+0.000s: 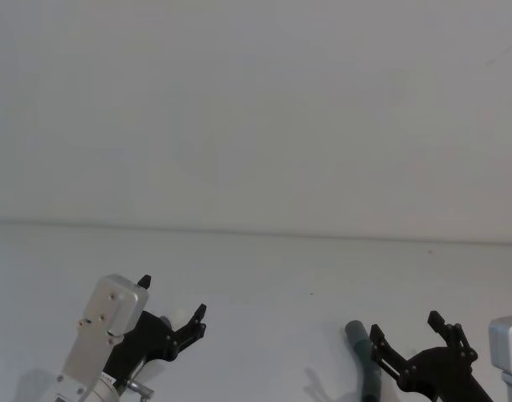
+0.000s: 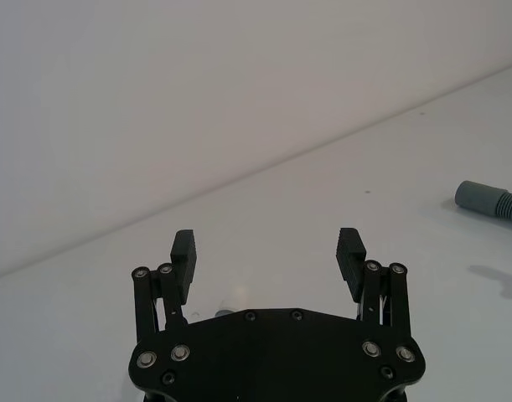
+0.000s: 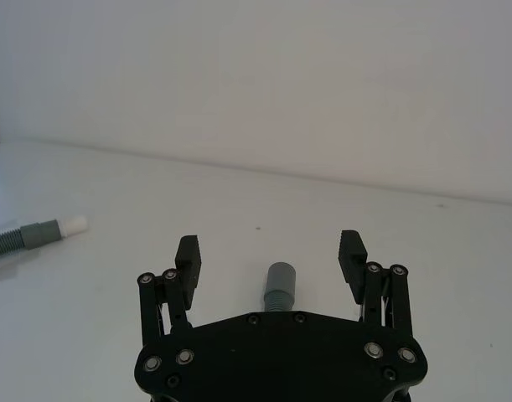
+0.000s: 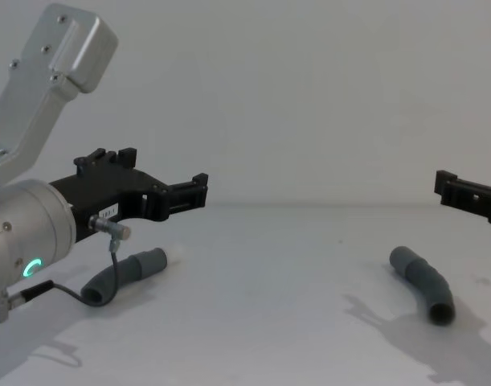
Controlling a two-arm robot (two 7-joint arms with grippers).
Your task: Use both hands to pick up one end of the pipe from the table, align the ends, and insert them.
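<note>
White table [image 4: 253, 338]: white-tipped hose [image 4: 145, 264] and plain curved hose [image 4: 422, 279] apart; left gripper [image 2: 267, 247] and right gripper [image 3: 270, 249] jaws spread.

grey corrugated wide-socket hose piece [image 1: 362, 360]: cut by head view's bottom edge
grey corrugated white-tipped hose piece [image 4: 145, 263]: bend behind grey cable [image 4: 114, 253] — chest view
black plastic right gripper [image 1: 405, 328]: body cut off — head view

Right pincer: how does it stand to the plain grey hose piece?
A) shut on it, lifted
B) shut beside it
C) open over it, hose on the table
C: the right pincer stands open, the plain grey hose piece showing between its fingers, and the chest view has that piece lying on the table, untouched.
</note>
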